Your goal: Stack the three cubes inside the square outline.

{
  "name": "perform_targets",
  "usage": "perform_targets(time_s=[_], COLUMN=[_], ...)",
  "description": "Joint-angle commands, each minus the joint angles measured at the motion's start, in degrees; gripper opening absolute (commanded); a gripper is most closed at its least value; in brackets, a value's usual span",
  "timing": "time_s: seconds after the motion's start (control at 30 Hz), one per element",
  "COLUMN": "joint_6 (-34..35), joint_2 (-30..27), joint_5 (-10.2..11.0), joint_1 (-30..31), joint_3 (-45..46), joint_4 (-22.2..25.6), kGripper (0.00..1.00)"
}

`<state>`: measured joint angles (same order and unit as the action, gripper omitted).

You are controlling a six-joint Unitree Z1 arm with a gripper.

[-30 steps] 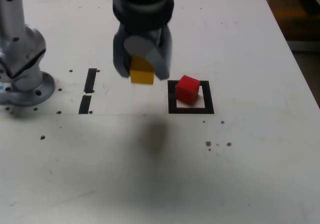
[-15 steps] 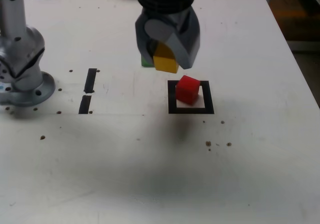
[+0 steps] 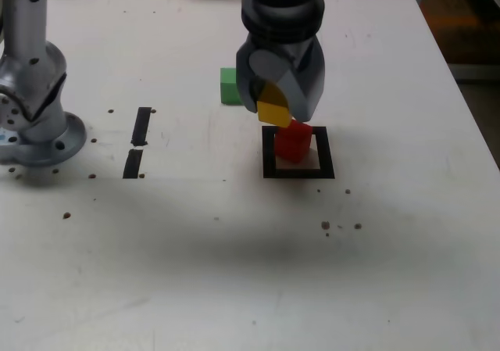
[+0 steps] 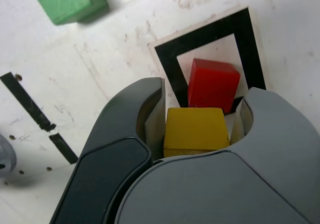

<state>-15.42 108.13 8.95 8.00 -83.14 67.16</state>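
My gripper (image 3: 275, 110) is shut on the yellow cube (image 3: 273, 112) and holds it tilted in the air, just above and slightly to the exterior view's left of the red cube (image 3: 294, 142). The red cube rests inside the black square outline (image 3: 269, 169). In the wrist view the yellow cube (image 4: 195, 130) sits clamped between the dark fingers, with the red cube (image 4: 214, 86) and the square outline (image 4: 246, 39) just beyond it. The green cube (image 3: 228, 86) lies on the table behind the outline, partly hidden by the gripper; the wrist view shows the green cube (image 4: 67, 1) too.
The arm's metal base (image 3: 35, 116) stands at the exterior view's left. Two short black tape strips (image 3: 138, 141) lie between the base and the outline. Small dark specks (image 3: 341, 226) dot the white table. The table's edge runs along the exterior view's right.
The gripper has carried the yellow cube to the exterior view's right, from beside the outline to just over the red cube. The green cube has come into view behind it.
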Motion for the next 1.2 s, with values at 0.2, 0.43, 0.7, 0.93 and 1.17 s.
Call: perform_targets(time_s=[0.2,0.43,0.7,0.93,1.17], joint_6=[-0.7,-0.7,-0.6,-0.6,-0.3], joint_2=[1.6,2.4,2.5,2.4,2.0], joint_5=[0.0,-0.1,-0.1,-0.1,-0.3], joint_1=[-0.7,-0.7,-0.7,-0.7,-0.7], joint_3=[0.8,1.9,3.2,3.9,4.6], joint_4=[-3.7,-5.6,-7.3,-8.3,-8.1], kGripper=[0.22,0.34,0.5,0.66,0.81])
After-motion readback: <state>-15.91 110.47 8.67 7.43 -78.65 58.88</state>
